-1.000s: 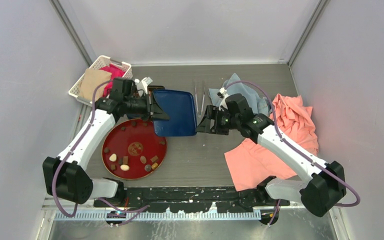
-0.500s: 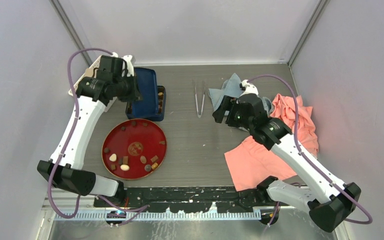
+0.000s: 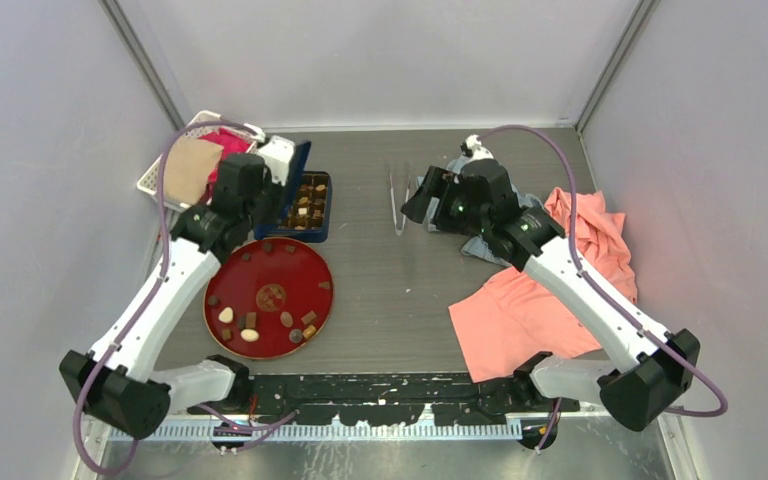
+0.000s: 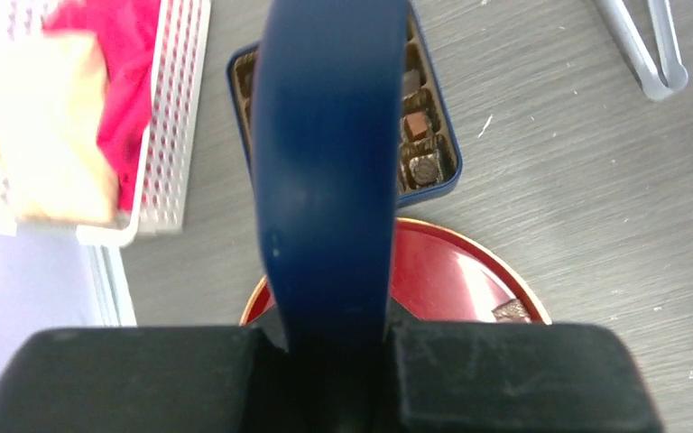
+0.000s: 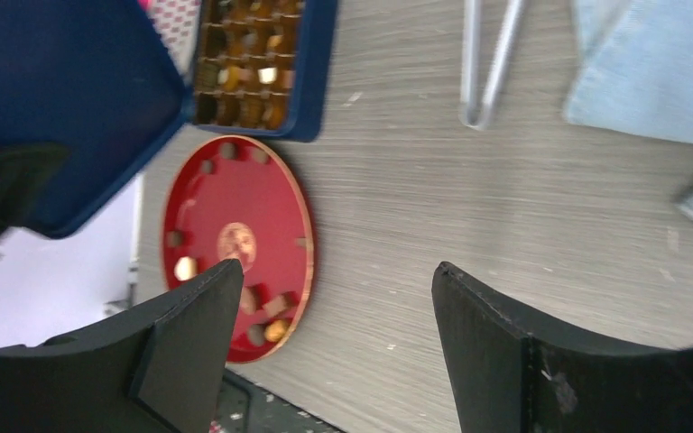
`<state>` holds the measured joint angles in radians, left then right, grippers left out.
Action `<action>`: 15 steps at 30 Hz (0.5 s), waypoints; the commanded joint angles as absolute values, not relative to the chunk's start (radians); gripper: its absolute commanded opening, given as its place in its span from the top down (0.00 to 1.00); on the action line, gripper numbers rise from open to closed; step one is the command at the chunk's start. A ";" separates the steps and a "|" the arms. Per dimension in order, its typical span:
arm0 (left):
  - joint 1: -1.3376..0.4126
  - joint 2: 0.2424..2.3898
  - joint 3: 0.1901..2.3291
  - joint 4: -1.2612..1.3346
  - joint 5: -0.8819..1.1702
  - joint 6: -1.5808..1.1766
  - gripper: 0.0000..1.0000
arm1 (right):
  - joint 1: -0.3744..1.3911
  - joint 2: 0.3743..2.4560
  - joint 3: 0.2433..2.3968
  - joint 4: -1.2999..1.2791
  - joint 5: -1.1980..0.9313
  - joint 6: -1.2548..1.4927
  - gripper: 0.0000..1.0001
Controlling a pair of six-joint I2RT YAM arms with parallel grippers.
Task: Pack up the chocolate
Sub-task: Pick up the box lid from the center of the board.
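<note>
On grey woodgrain tabletop (pale walls around): plate of chocolate

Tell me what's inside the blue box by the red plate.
Brown and tan chocolate pieces sit in its compartments. The blue lid, clamped raised in the left gripper, hides part of the box, so whether every compartment is filled cannot be seen.

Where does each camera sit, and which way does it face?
Top external: above and behind the bases, facing down onto the grey table; both arms show.
Left wrist: on the left arm, looking along the dark blue flat lid clamped in the left tool, toward the blue box of chocolate pieces.
Right wrist: on the right arm, looking between the fingers of the open right tool toward the round red plate.
Shared: every view shows plate, box and metal tongs.
</note>
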<state>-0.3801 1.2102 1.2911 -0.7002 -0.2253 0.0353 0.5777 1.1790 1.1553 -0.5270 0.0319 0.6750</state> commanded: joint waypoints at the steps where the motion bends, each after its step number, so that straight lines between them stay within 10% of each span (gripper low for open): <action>1: -0.436 1.074 1.125 -0.305 -0.155 0.310 1.00 | 0.562 1.240 1.285 -0.474 -0.162 0.763 0.18; 15: -0.493 0.903 0.867 -0.199 -0.037 0.601 1.00 | 0.538 1.267 1.355 -0.287 -0.423 1.041 0.06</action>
